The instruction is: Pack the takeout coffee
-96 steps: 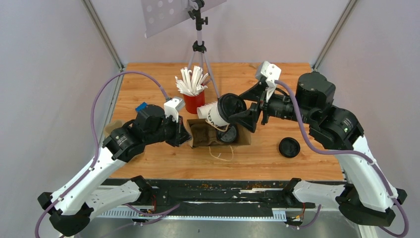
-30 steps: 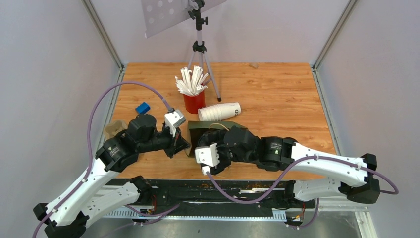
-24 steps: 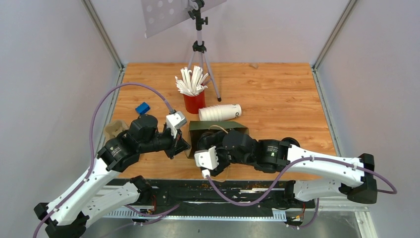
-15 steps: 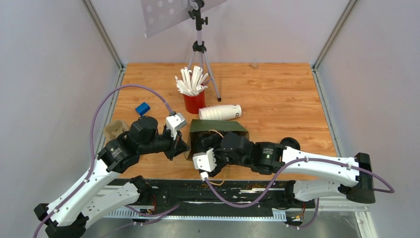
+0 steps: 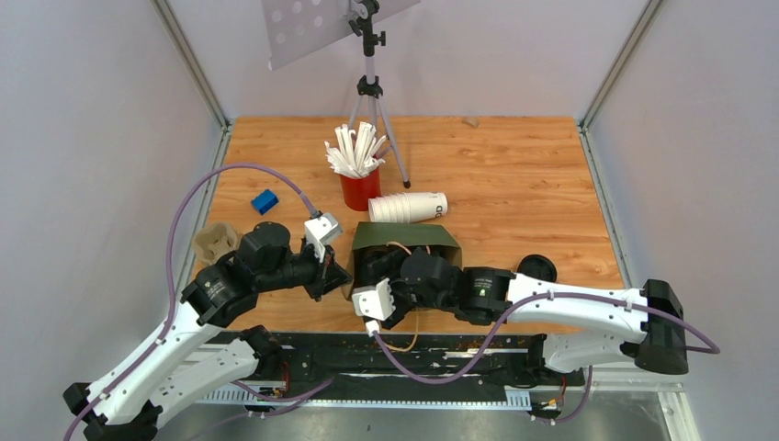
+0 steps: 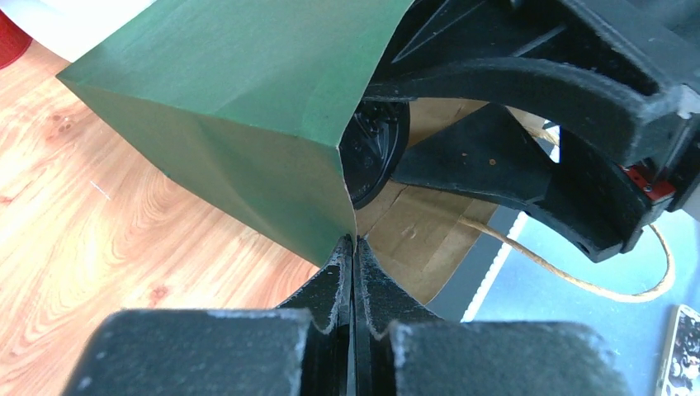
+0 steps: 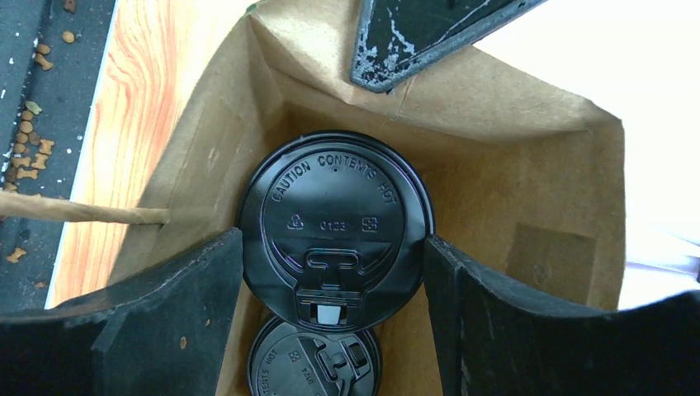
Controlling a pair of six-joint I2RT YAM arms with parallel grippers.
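The takeout coffee (image 7: 334,216), a cup of which only the black lid shows, sits inside the green paper bag (image 5: 405,238), brown inside (image 7: 528,190). My right gripper (image 7: 333,241) reaches into the bag's mouth, and its fingers (image 7: 165,318) press the lid's rim from both sides. A second black-lidded cup (image 7: 314,361) lies just below it in the bag. My left gripper (image 6: 353,241) is shut on the bag's (image 6: 239,99) left rim and holds the mouth apart. In the top view the left gripper (image 5: 342,276) is at the bag's left corner, the right gripper (image 5: 393,276) is hidden in it.
A stack of lidless white cups (image 5: 409,207) lies behind the bag, beside a red cup of straws (image 5: 360,186) and a tripod (image 5: 369,87). A loose black lid (image 5: 536,267) lies to the right. A brown cup carrier (image 5: 214,243) and a blue block (image 5: 265,200) are at the left. The bag's string handle (image 5: 401,342) hangs over the table's near edge.
Both grippers and the bag's mouth have shifted toward the table's near edge, and more of the bag's green face now shows from above. The right arm has stretched further left.
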